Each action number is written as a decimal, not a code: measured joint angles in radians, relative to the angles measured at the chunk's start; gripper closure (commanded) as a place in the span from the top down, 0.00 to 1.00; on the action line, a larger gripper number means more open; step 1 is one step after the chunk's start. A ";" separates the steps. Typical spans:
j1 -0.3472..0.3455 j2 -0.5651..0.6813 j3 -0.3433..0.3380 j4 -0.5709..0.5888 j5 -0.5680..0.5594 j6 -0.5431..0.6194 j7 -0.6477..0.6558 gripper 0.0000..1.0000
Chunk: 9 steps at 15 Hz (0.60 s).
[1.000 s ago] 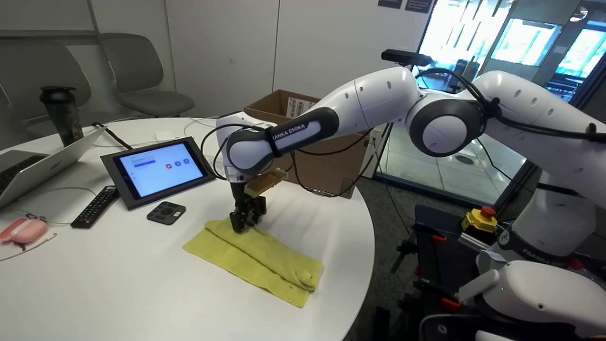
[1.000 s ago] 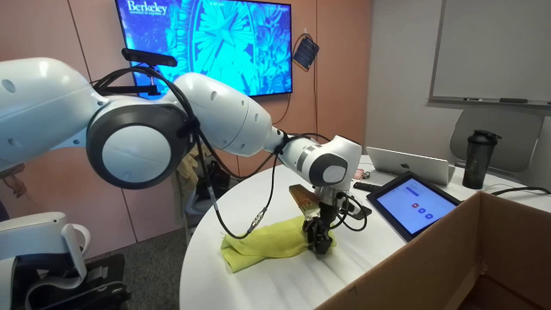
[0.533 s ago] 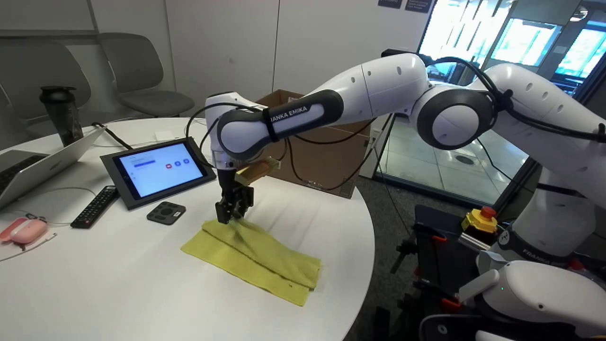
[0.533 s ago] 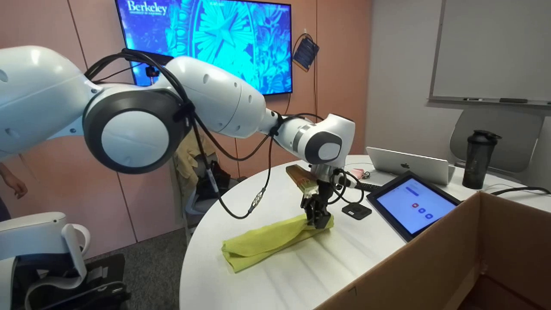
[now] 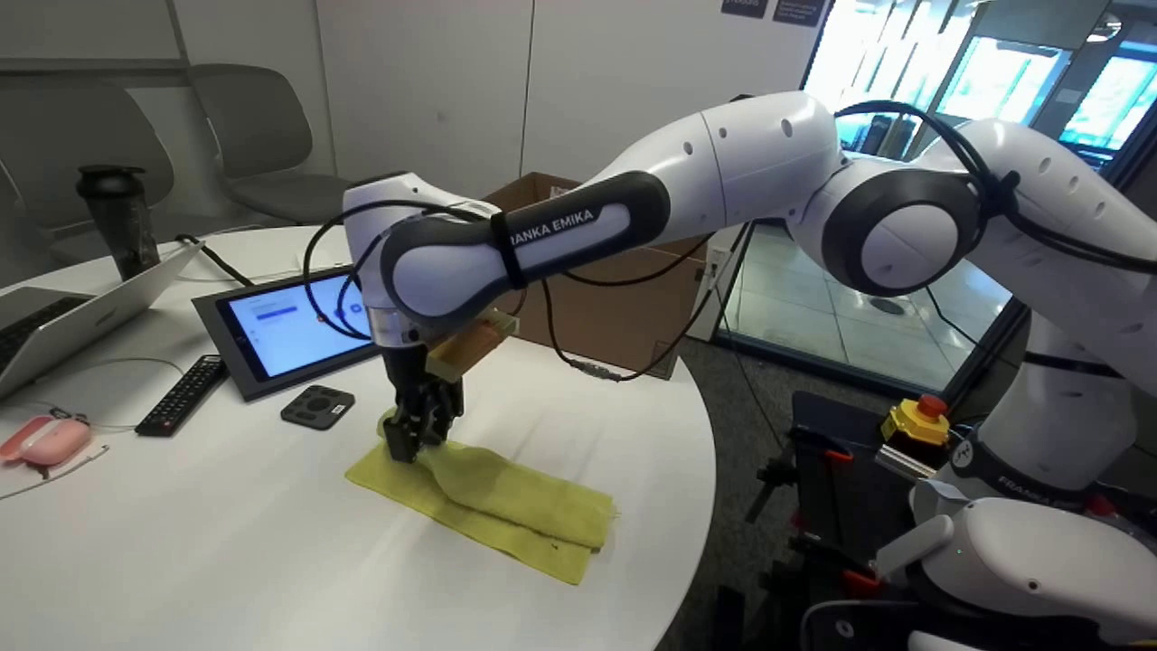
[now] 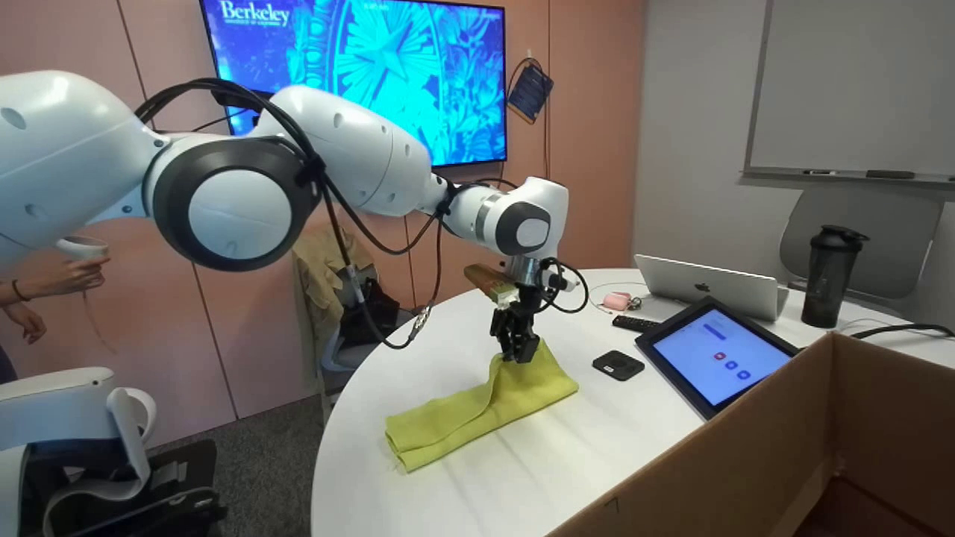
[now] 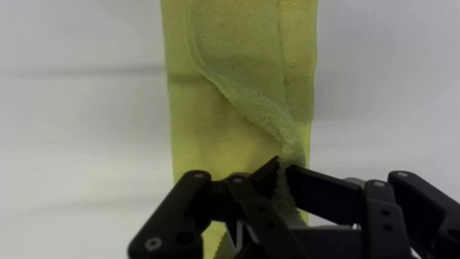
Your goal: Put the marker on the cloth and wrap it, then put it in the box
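1 table (image 5: 235, 542) holds 1 box (image 5: 624, 316); 2 fingers (image 7: 325, 192) pinch 1 cloth (image 5: 529, 502).

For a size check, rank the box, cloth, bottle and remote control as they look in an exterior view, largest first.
In an exterior view:
1. Box, though cut off by the picture's edge
2. Cloth
3. Bottle
4. Remote control

You're in an office-type mtg rm: wall TV (image 6: 373, 71) w/ "Berkeley" on it, whiteboard (image 6: 858, 89), grey chairs (image 5: 253, 127), round tabletop (image 5: 226, 542) w/ laptop (image 6: 705, 287) & tablet (image 6: 720, 354).
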 measured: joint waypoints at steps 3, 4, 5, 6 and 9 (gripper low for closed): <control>0.065 0.038 -0.035 0.006 -0.024 0.001 0.078 0.27; 0.087 0.055 -0.050 0.012 -0.037 0.002 0.112 0.28; 0.107 0.072 -0.065 0.020 -0.049 0.002 0.144 0.30; 0.123 0.087 -0.077 0.030 -0.055 0.002 0.173 0.36; 0.151 0.109 -0.097 0.061 -0.063 0.001 0.227 0.58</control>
